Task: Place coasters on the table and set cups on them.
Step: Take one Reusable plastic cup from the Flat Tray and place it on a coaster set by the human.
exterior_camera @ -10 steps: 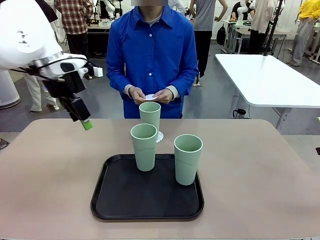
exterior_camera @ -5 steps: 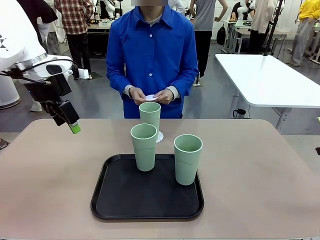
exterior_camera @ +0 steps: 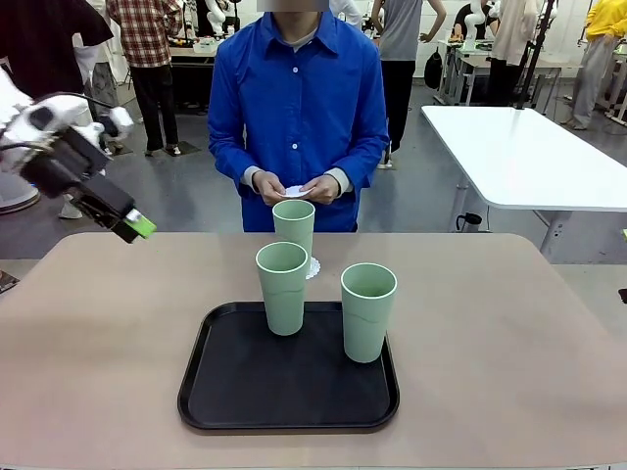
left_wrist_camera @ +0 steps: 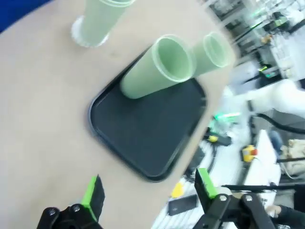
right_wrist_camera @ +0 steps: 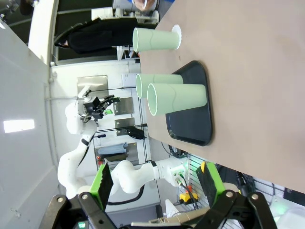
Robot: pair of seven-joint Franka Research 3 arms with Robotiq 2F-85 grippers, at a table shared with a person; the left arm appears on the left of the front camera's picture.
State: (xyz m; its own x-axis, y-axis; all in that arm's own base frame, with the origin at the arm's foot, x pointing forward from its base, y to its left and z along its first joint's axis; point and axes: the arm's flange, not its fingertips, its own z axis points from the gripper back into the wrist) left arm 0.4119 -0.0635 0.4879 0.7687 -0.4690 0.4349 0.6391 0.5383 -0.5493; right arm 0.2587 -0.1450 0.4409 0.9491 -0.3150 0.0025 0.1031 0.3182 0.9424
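Left claw [exterior_camera: 137, 227], jaws spread and empty, hangs above the far left edge of the table [exterior_camera: 88, 343], well apart from the cups. Right claw [right_wrist_camera: 155, 181], likewise spread and empty, views the table from the side. The first cup [exterior_camera: 294, 227] stands upright on a coaster [exterior_camera: 313, 266] just beyond the black tray [exterior_camera: 220, 397]. The second cup [exterior_camera: 282, 287] and third cup [exterior_camera: 368, 311] stand upright on the tray. The person's hands [exterior_camera: 321, 186] hold a second coaster [exterior_camera: 294, 190].

Cups: tall, pale mint-green, handleless, tapered toward the base. They are probably light, smooth, thin-walled plastic, so liable to slip or tip. Grasp across the wall at mid-height with a moderate squeeze.

Coasters: white, lacy, scallop-edged paper, likely flimsy and easily shifted.
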